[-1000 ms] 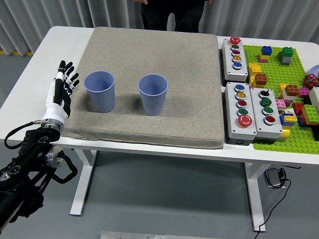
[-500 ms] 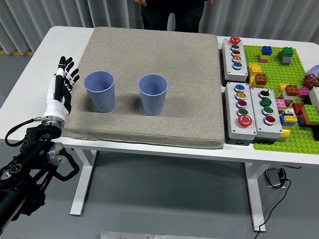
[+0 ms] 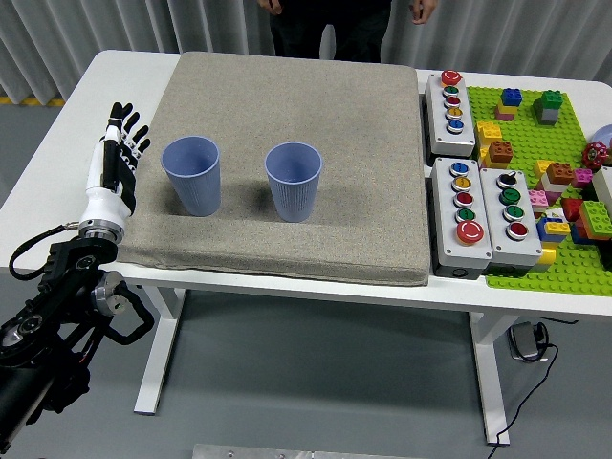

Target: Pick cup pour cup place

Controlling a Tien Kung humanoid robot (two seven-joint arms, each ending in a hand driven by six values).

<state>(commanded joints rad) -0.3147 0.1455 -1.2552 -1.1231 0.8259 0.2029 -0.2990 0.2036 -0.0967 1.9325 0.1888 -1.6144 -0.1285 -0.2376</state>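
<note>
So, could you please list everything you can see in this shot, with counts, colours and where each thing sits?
cups: two, blue-lilac, upright on the mat, left and centre
mat: one, grey-beige, covering the table's middle
table: one, white
button boxes: three, grey with coloured buttons, right of the mat
baseplate: one, green, far right, bearing assorted coloured building bricks
cable: black, on the floor under the right side
person: one, dark clothing, standing at the far edge
left robot hand: white and black, fingers spread, beside the left cup, not touching it
right robot hand: not in view
</note>
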